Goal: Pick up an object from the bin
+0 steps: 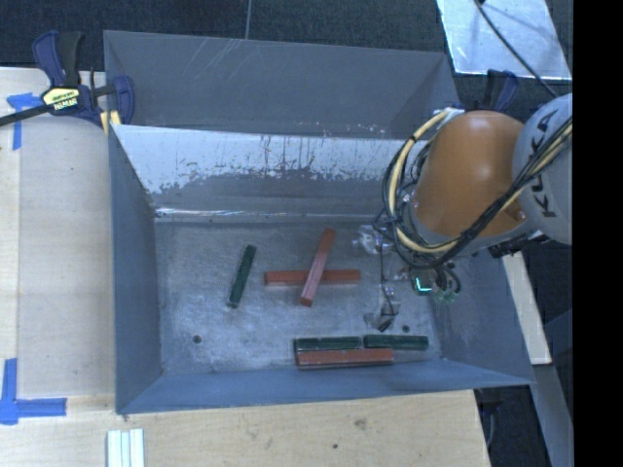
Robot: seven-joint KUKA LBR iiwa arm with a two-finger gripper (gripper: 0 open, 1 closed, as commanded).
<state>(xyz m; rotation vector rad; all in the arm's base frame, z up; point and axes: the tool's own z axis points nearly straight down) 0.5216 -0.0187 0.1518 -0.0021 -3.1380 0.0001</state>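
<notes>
- A red-brown bar (346, 358) lay along the foot of the bin's (136, 290) front wall, right of the middle.
- Just behind it and touching it lay a dark green bar (326, 343), parallel to it.
- A shorter dark green bar (399, 341) lay in line with that one, to its right, near the front right corner of the floor.
- The gripper (386, 317) hung over the left end of this shorter green bar. Whether it touched the bar could not be told, nor whether the pincer was spread or pressed together; nothing could be seen held in it.
- Farther back, mid-floor, two red-brown bars made a cross: one (282, 278) lay level, the other (317, 266) slanted across it.
- Left of the cross, apart from it, lay a dark green stick (241, 275), steeply slanted.
- Above the gripper, at the bin's right side, sat the arm's orange cover (467, 188), ringed by cables.
</notes>
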